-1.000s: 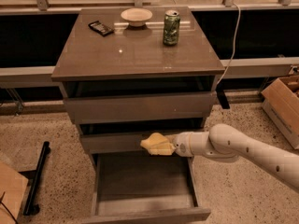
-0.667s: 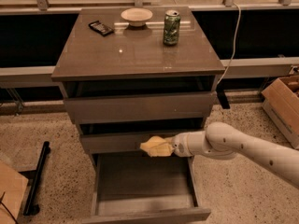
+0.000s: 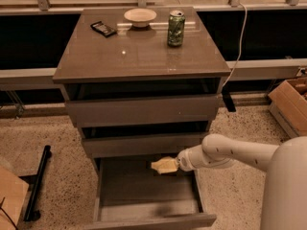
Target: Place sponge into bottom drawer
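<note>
Speckled floor (image 3: pixel 57 152), cabinet (image 3: pixel 139 56) w/ bottom drawer (image 3: pixel 144 195) open; pincer (image 3: pixel 174 165) clamped on pale yellow wavy sponge (image 3: pixel 163 165) above it.

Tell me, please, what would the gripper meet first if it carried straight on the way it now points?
The gripper, shut on the sponge, points down and leftward over the open bottom drawer. Nothing stands in that line before the drawer's floor; depth is unclear.
</note>
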`<action>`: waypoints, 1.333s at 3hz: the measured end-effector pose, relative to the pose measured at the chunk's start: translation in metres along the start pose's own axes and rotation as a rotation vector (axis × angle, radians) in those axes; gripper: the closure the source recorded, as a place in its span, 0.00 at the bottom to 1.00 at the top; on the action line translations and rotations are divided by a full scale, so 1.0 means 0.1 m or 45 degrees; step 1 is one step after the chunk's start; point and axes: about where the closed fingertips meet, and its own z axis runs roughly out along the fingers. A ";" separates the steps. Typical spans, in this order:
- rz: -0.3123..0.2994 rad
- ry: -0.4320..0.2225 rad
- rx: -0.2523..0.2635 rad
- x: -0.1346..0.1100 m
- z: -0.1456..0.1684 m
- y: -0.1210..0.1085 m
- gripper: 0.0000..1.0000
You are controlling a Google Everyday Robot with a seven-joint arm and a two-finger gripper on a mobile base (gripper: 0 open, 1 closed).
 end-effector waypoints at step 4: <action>0.021 0.058 -0.020 0.38 0.86 -0.15 1.00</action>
